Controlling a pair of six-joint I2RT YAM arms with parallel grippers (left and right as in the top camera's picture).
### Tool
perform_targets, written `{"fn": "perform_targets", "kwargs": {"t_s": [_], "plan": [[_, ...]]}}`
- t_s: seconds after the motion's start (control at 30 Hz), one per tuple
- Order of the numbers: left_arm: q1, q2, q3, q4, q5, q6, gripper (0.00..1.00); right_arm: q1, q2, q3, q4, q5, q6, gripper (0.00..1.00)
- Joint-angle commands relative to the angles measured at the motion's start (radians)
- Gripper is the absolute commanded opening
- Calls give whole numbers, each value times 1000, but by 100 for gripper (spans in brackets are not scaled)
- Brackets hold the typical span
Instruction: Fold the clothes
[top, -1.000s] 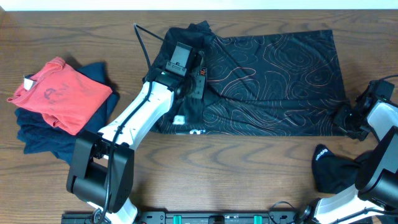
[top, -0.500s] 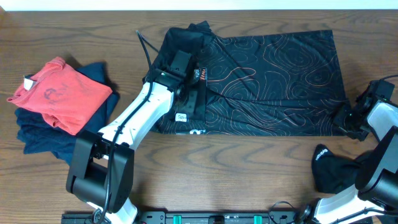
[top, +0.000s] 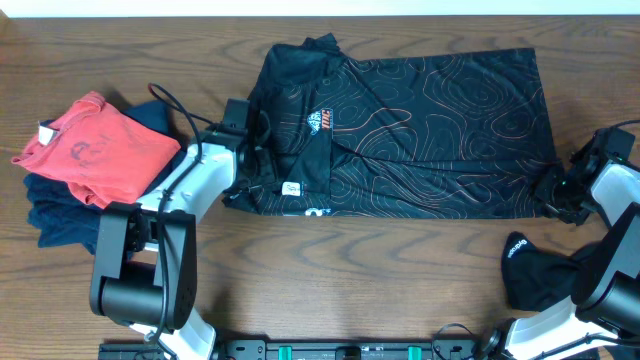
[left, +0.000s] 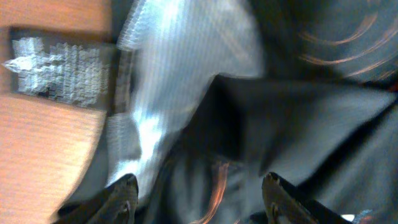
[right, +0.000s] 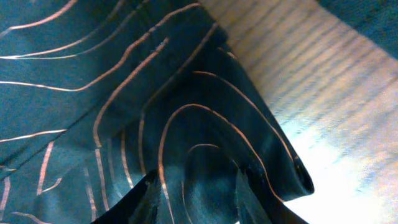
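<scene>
You have one black T-shirt (top: 430, 120) spread flat on the table (top: 400, 260), upper centre of the frame, its small red-blue logo (top: 322, 120) facing up. At the left edge there is one pile: one red garment (top: 100, 145) on top of dark navy cloth (top: 60, 225). One small black bundle (top: 535, 270) lies at the lower right.

You have two arms. Your left end effector (top: 252, 150) sits at the shirt's left edge. In its wrist view, the left end effector (left: 199, 199) has its fingers spread wide over the cloth, released, gripping nothing. Your right end effector (top: 555, 195) is at the shirt's lower right corner. Its wrist view shows folded hem between the fingers (right: 152, 193), but you cannot tell whether they pinch it.
</scene>
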Motion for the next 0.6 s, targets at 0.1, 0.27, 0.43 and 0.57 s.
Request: {"fn": "perform_targets", "kwargs": {"t_s": [0.1, 0.27, 0.43, 0.57], "plan": [[0, 0, -57, 31, 86, 19, 65, 11, 18, 22, -20, -39, -10, 31], [0, 0, -110, 27, 78, 19, 65, 11, 1, 52, -66, -61, -29, 38], [0, 0, -147, 24, 73, 19, 65, 6, -61, 143, -126, -3, -24, 49], [0, 0, -153, 6, 24, 19, 65, 5, -70, 174, -80, 11, -24, 53]]}}
